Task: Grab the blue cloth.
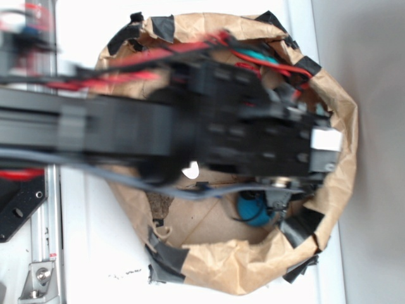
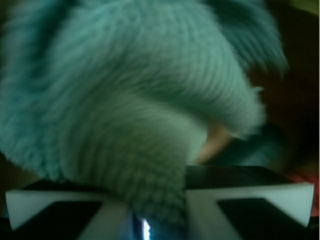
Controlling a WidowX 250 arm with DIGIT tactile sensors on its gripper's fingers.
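Nearest the wrist lens are the two white-edged fingers (image 2: pixel 250 197) of the hand (image 2: pixel 155 215), one at each lower corner of that view, with only a narrow gap between them. Into that gap runs a fold of the blue cloth (image 2: pixel 135 105), so the hand appears nearly shut and pinching the fabric, though motion blur keeps me from seeing exactly how firm the bite is.

Taking the hand as the landmark, the blue cloth lies directly ahead of the fingers and bulges away from them, filling almost the whole wrist view. Its pale teal weave bunches into one thick lobe that narrows toward the gap, so the cloth's long line runs straight out from the fingers rather than across them. To the far right of the hand a dark teal shape and a patch of red show, both too blurred to name.

From the exterior view the arm (image 1: pixel 158 130) reaches across a brown paper bag (image 1: pixel 342 114) with black tape on its rim, standing on the white bench (image 1: pixel 82 25). The hand sits deep toward the bag's right wall. A blue object (image 1: pixel 256 212) shows just below the hand there; whether it is cloth or something else I cannot tell.

With the fabric already between the fingers, the coming move likely turns on pulling straight back along that lobe.
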